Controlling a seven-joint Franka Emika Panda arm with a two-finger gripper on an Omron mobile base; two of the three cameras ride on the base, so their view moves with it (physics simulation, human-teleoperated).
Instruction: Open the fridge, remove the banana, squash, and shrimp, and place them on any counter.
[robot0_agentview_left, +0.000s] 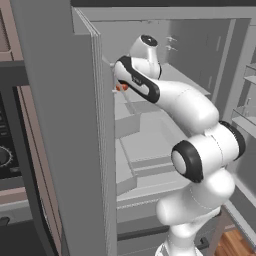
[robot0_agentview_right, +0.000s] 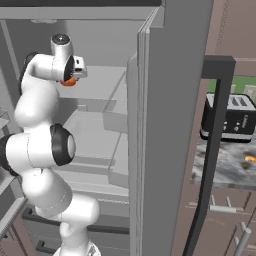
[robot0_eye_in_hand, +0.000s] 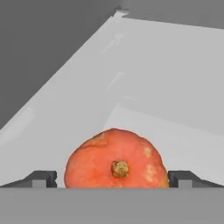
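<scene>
Inside the open fridge (robot0_agentview_left: 75, 125), the gripper (robot0_eye_in_hand: 113, 178) stands spread wide with one dark fingertip (robot0_eye_in_hand: 41, 178) on each side of the orange squash (robot0_eye_in_hand: 116, 159), which sits on a pale upper shelf (robot0_eye_in_hand: 144, 87), not clasped

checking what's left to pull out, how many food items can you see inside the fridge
1: a round orange squash with a brown stem on a pale upper shelf of the open grey fridge, between the open tool's fingertips. The arm and door may hide others.
</scene>
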